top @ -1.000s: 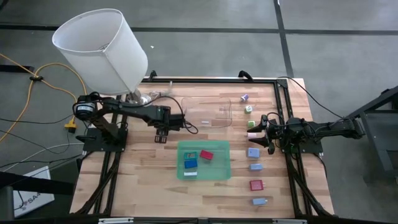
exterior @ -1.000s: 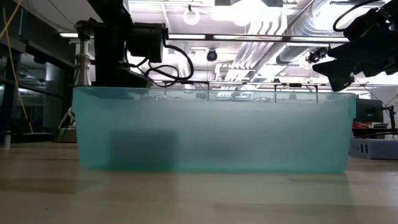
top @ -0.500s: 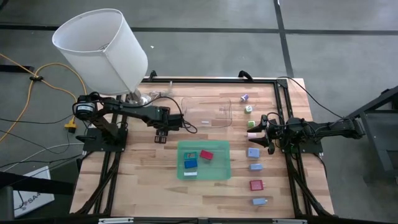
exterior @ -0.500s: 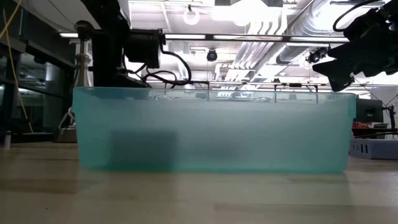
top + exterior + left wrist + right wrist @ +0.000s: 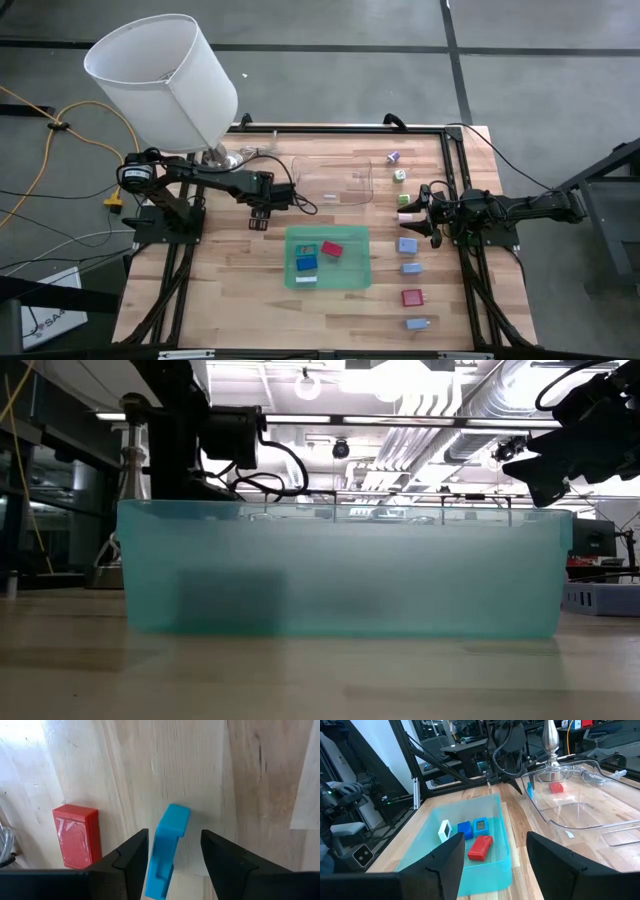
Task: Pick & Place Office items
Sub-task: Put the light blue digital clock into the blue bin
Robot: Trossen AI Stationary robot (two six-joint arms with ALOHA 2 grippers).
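your left tool (image 5: 171, 855) is open around a bright blue block (image 5: 167, 851), a flat narrow piece with a notch in its near end, standing on edge between the dark fingers (image 5: 131, 857). its lower end is cut off by the frame, and from above the tool (image 5: 259, 217) hides it. just beside it a red block (image 5: 76, 835) lies flat on the tabletop (image 5: 240, 775). in the green tray (image 5: 358, 277) lie a red block, two blue ones and a white one. your right tool (image 5: 416, 211) hangs spread and empty over the row of blocks (image 5: 408, 268) along the right edge.
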